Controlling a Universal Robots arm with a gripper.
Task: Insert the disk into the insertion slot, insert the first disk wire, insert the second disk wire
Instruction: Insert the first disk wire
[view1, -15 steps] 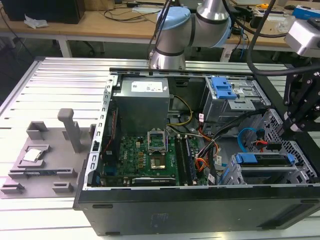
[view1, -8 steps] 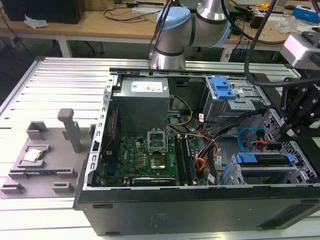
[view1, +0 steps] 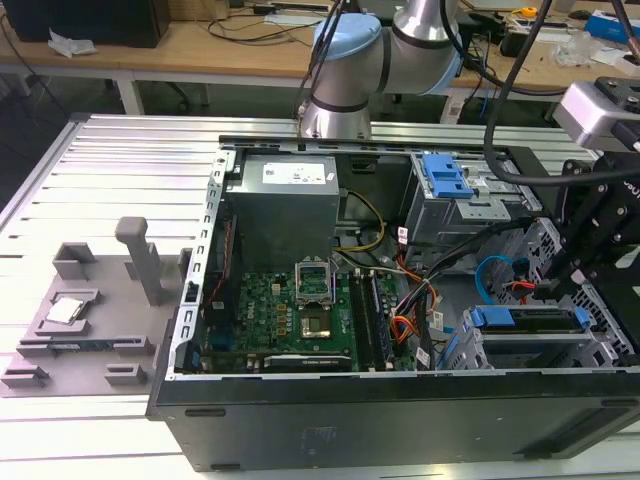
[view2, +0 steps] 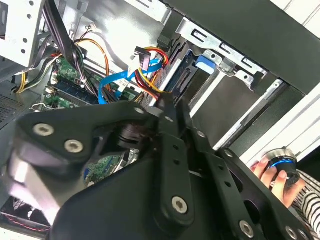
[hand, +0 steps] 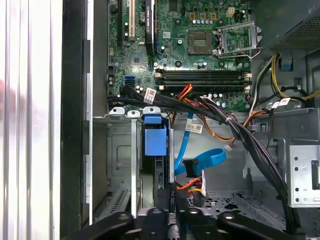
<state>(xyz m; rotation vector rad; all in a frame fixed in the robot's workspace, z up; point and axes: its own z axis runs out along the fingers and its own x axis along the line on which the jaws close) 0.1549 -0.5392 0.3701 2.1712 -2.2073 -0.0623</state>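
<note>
exterior view: one disk (view1: 528, 320) (blue-framed) in one insertion slot (view1: 536, 353).

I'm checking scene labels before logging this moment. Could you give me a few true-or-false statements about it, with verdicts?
1. The computer case is closed by its side panel. False: it is open, and the motherboard shows.
2. The CPU socket has its load frame swung open. True.
3. The disk lies on the grey fixture outside the case. False: it sits in the low drive cage inside the case.
4. A blue data cable curls beside the disk's blue carrier. True.
5. A person's hand rests on a round control with a blue ring. True.
</note>
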